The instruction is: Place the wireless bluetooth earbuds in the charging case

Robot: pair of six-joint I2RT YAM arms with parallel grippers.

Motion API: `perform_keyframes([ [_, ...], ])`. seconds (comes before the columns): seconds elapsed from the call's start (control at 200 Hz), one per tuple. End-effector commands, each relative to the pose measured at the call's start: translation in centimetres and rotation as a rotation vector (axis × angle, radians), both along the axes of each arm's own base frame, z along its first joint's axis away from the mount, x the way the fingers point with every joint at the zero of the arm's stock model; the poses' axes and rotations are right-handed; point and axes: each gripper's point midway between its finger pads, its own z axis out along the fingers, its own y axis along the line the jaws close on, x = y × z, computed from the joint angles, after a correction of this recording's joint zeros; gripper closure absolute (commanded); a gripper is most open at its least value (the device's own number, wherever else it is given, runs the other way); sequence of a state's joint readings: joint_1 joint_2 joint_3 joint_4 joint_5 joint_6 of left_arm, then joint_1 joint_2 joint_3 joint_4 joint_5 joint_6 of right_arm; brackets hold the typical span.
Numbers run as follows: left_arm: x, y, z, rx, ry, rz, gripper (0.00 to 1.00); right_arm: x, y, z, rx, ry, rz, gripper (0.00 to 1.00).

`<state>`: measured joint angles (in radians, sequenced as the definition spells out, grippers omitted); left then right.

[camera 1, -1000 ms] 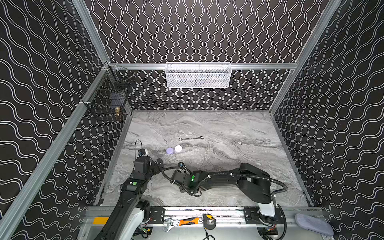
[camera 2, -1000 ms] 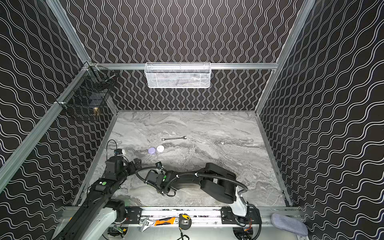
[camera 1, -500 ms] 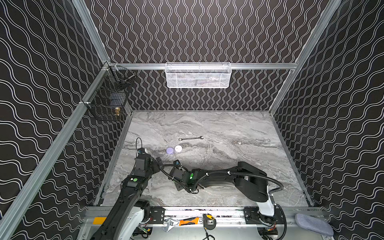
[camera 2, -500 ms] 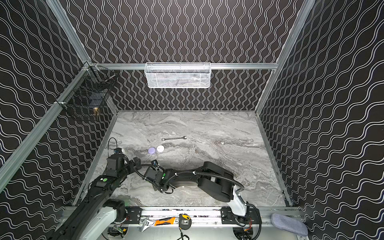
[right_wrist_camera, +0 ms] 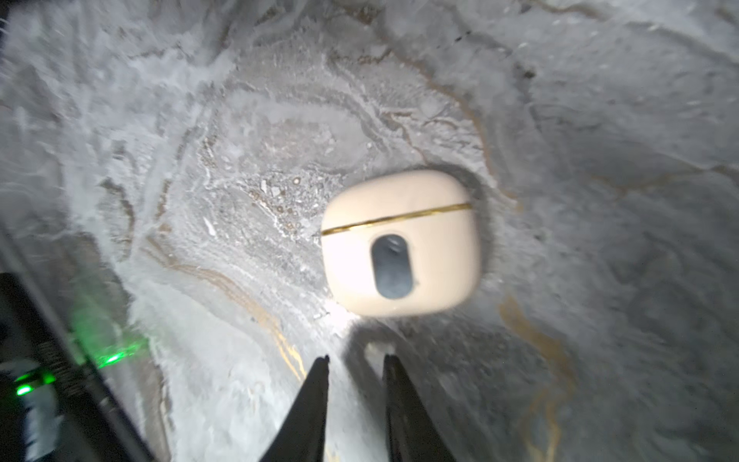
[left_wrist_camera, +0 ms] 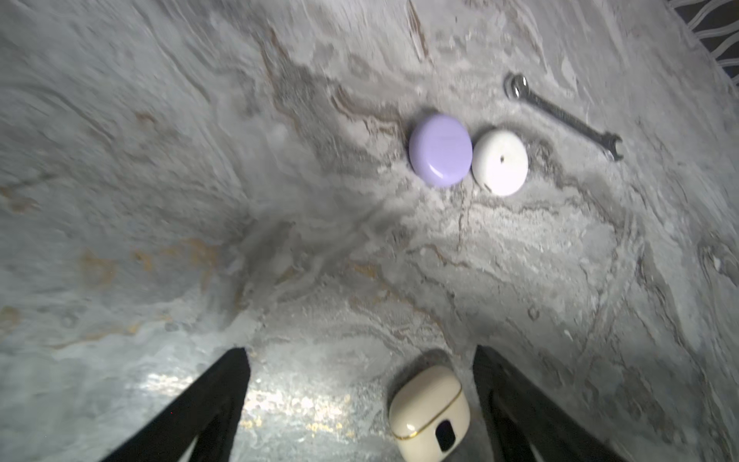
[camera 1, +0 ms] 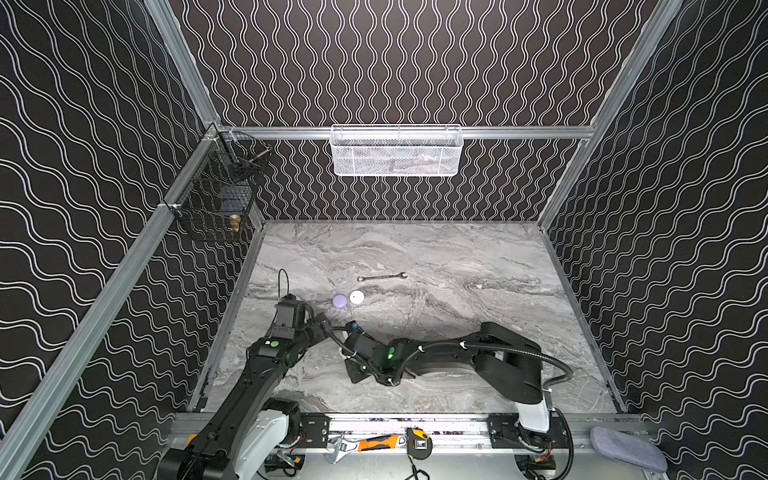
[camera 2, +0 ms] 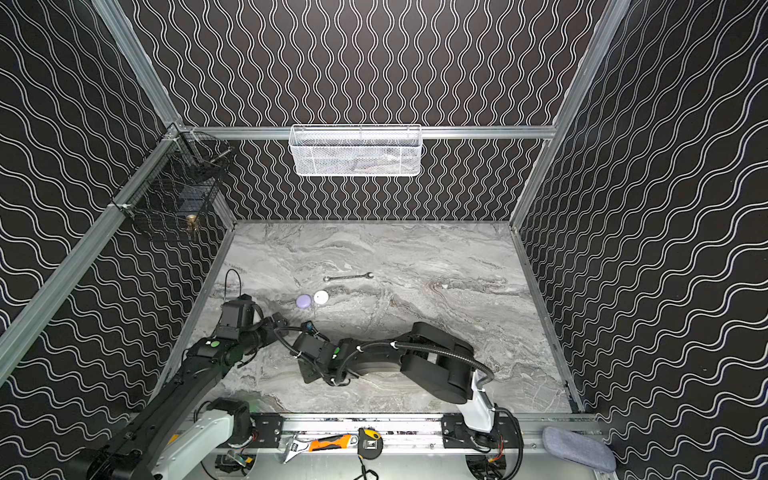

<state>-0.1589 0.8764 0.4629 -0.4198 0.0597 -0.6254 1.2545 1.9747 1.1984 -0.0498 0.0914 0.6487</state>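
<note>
Cream plastic with a gold seam, the case (left_wrist_camera: 430,408) lies flat on the marble table (left_wrist_camera: 160,168), lid closed, its dark oval window facing up. Seen from the left wrist, it sits between the fingers of the left gripper (left_wrist_camera: 360,352), whose jaws stand wide: just beside one finger, well apart from the other, with no contact that I can see. Seen from the right wrist, the case (right_wrist_camera: 400,244) lies just beyond the tips of the right gripper (right_wrist_camera: 356,359), a little to one side of their line and apart from them. Those jaws stand narrow, with a slim gap between them. A pale bit (right_wrist_camera: 375,349) shows at the tips; the view is too blurred to tell whether it is an earbud, or whether the jaws pinch it. Farther along the table a lavender disc (left_wrist_camera: 440,150) and a white disc (left_wrist_camera: 500,162) lie side by side, about touching, and a wrench (left_wrist_camera: 560,116) lies just past the white one. In both top views the two grippers meet at the front left of the table, the discs just behind them; the case I cannot pick out there.
</note>
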Motion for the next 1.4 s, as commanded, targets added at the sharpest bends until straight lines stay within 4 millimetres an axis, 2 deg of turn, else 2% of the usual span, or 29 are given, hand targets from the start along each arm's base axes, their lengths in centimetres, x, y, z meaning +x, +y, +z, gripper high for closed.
perform_keyframes([
  [0.0,-0.4,-2.0,-0.2,-0.085,-0.001,-0.072,0.15,0.1,1.7,4.5,0.216,-0.010,0.014,0.72],
  [0.08,-0.4,-3.1,-0.6,-0.104,0.010,-0.120,0.23,0.5,0.2,7.0,0.247,-0.072,-0.010,0.70],
  [0.165,-0.7,-4.0,-1.3,-0.080,0.041,-0.156,0.25,1.2,-1.9,9.3,0.256,-0.147,-0.049,0.66],
  [0.19,-0.7,-4.2,-1.4,-0.071,0.044,-0.164,0.27,1.2,-3.2,8.8,0.227,-0.161,-0.065,0.65],
  [0.34,-0.7,-7.0,-2.2,-0.047,0.028,-0.230,0.40,2.1,-7.7,10.6,0.195,-0.238,-0.157,0.62],
  [0.545,-1.1,-9.3,-4.1,0.015,0.049,-0.286,0.42,1.9,-11.8,11.7,0.191,-0.264,-0.225,0.61],
  [0.686,-1.1,-10.9,-4.6,0.032,0.045,-0.344,0.42,1.8,-13.7,12.2,0.187,-0.280,-0.258,0.61],
  [1.001,-1.8,-15.4,-3.8,0.035,-0.021,-0.498,0.43,1.9,-16.7,13.1,0.190,-0.316,-0.319,0.58],
  [1.261,-1.7,-19.2,-4.0,0.014,-0.029,-0.612,0.32,2.1,-18.6,13.3,0.165,-0.352,-0.350,0.55],
  [1.391,-1.2,-20.9,-3.8,0.024,-0.043,-0.648,0.20,2.1,-19.3,13.6,0.181,-0.401,-0.335,0.53],
])
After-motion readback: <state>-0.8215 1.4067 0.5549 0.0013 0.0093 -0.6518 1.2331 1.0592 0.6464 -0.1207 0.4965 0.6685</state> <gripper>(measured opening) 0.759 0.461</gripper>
